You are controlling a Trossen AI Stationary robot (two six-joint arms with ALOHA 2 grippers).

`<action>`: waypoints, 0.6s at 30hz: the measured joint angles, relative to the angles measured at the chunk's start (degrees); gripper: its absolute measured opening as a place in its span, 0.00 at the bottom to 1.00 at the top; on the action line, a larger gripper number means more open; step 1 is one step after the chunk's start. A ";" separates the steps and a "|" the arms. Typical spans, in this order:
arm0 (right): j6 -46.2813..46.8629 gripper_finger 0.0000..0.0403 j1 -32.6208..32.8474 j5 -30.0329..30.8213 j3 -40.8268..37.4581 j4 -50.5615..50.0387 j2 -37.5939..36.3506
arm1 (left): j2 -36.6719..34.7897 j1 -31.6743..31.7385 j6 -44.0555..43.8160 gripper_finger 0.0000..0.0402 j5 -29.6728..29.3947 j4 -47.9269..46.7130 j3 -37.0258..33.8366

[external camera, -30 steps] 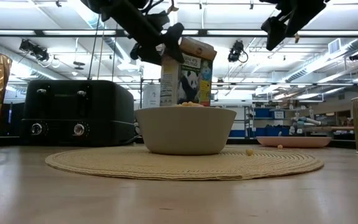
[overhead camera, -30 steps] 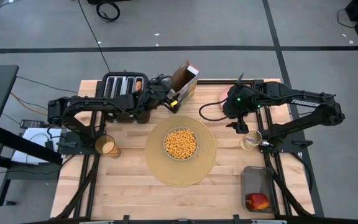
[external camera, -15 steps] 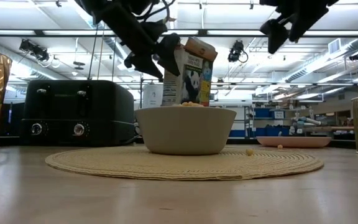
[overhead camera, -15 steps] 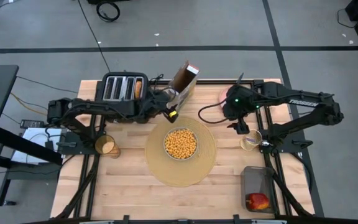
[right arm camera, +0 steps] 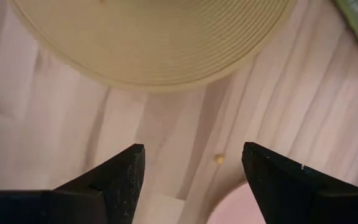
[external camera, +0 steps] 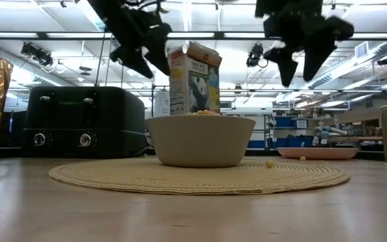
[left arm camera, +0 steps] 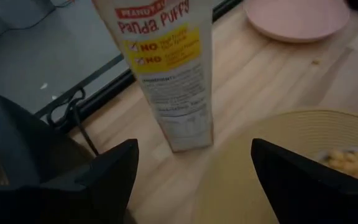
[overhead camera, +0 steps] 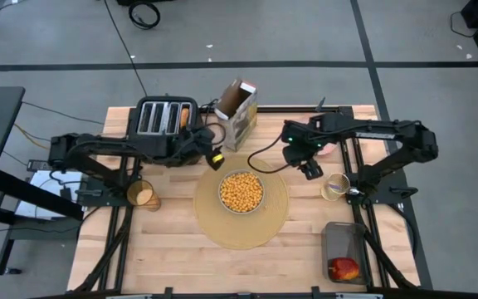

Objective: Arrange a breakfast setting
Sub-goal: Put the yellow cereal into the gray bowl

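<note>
The pale grey bowl [overhead camera: 241, 192], full of yellow cereal, sits on the round tan placemat [overhead camera: 241, 224]. A cereal box [overhead camera: 237, 115] stands upright on the table behind the mat. My left gripper [overhead camera: 215, 159] is open and empty between the toaster and the mat; in its wrist view the box [left arm camera: 166, 68] stands beyond the fingers, apart from them. My right gripper [overhead camera: 310, 169] is open and empty above the table, right of the mat. The pink plate [overhead camera: 329, 149] is mostly hidden under the right arm. The amber cup [overhead camera: 142, 196] stands at the left. The red apple [overhead camera: 343, 268] lies in a clear container. A bread piece [overhead camera: 186, 117] sticks out of the toaster.
A black toaster [overhead camera: 163, 120] stands at the far left. A small mesh cup [overhead camera: 335, 187] stands right of the mat. The clear container [overhead camera: 344, 249] is at the near right. A loose cereal piece [right arm camera: 218, 159] lies on the wood by the plate [right arm camera: 241, 211].
My left gripper has drawn back from the cereal box toward the table's near left. The box, tilted behind the bowl before, now stands upright on the table at the far edge. My right gripper has come down and toward the table's left, nearer the mat.
</note>
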 joint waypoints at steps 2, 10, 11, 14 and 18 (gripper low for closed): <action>-2.17 0.68 -0.95 0.13 0.00 -0.10 1.97 | -1.95 -1.63 -2.58 0.79 -0.98 -3.94 -0.09; -8.06 0.64 -4.41 3.66 -3.96 1.31 9.53 | -5.75 -10.71 -12.78 0.79 -5.36 -7.88 -0.02; -8.64 0.63 -4.62 4.53 -5.49 1.82 10.09 | -5.82 -12.05 -13.94 0.79 -6.71 -8.32 -0.02; -9.08 0.59 -4.95 6.89 -10.94 5.68 10.61 | -5.82 -15.53 -18.04 0.79 -10.50 -11.24 -0.02; -12.48 0.54 -5.12 10.85 -16.64 12.13 10.70 | -5.68 -19.03 -23.14 0.79 -13.12 -13.59 -0.02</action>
